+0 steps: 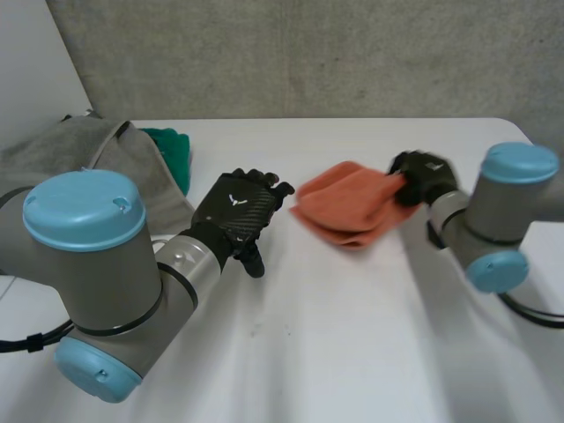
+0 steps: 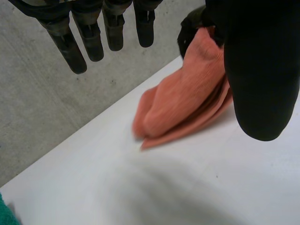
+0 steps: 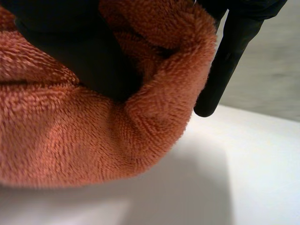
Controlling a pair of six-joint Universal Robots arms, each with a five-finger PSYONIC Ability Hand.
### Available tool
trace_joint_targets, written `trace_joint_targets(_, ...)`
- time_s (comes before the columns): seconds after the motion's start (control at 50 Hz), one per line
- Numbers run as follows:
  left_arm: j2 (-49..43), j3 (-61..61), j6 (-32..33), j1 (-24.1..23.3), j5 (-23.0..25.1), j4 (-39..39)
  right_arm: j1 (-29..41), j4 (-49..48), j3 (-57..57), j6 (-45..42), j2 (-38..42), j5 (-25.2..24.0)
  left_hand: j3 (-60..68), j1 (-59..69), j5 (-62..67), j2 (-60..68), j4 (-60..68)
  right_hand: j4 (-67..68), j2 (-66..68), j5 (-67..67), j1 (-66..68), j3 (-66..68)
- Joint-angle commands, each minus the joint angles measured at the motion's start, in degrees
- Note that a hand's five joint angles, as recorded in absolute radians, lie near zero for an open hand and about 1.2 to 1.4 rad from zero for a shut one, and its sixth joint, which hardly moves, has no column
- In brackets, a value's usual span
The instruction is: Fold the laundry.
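lying bunched a little right of the middle of the desk (image 1: 335, 344), the orange towel (image 1: 348, 210) is folded over on itself, its layers showing along the near edge. the right robot hand (image 1: 423, 176) grasps the towel's right edge: in the right wrist view the thumb presses into the pile and a fold of cloth bulges up between thumb and fingers. the left robot hand (image 1: 236, 211) is just left of the towel, apart from it, released, fingers straight and spread, holding nothing. at the desk's far left corner a grey cloth (image 1: 97, 154) lies in a heap with a green cloth (image 1: 172, 152) just beside it; both are well apart from the towel, and the left robot hand is between them and it. the left arm's big grey joint with its light-blue cap stands at the near left. the desk is white and smooth; a rough grey concrete wall (image 1: 308, 53) runs behind its far edge. a broad stretch of white desk lies in front of the towel, between the two arms, and the desk's far right corner is rounded.
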Motion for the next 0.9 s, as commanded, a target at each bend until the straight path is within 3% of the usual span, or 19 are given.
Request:
trace_joint_targets(0.02,0.76,0.86,0.0,-0.59,0.0,-0.12,-9.14,1.75,-14.12,-1.65,7.8,3.14,-1.33,-1.16,-1.42,-1.29,-1.04,11.52,26.21,12.81,34.18,30.83)
trace_joint_targets(0.16,1.63,2.45,0.09,-2.87,0.0,-0.29,-14.42,10.97,-33.19,-6.83,18.52,4.12,-1.5,-1.33,-1.58,-1.45,-1.21,11.52,26.21,12.81,34.18,30.83)
trace_joint_targets(0.4,2.16,2.27,0.0,-3.93,0.09,-0.64,-20.84,12.39,-46.58,-9.03,25.57,6.31,-1.5,-1.33,-1.58,-1.45,-1.21,11.52,26.21,12.81,34.18,30.83)
trace_joint_targets(0.68,5.41,2.62,-5.45,-6.31,7.73,-0.56,-21.9,12.48,-48.88,-9.3,27.51,11.24,-1.16,-1.0,-1.25,-1.12,-0.88,11.52,26.21,12.81,34.18,30.83)
trace_joint_targets(0.9,5.59,2.62,-5.53,-5.96,7.74,-0.55,-20.58,13.01,-47.74,-9.3,26.98,10.71,-0.99,-0.83,-1.08,-0.95,-0.71,11.52,26.21,12.81,34.18,30.83)
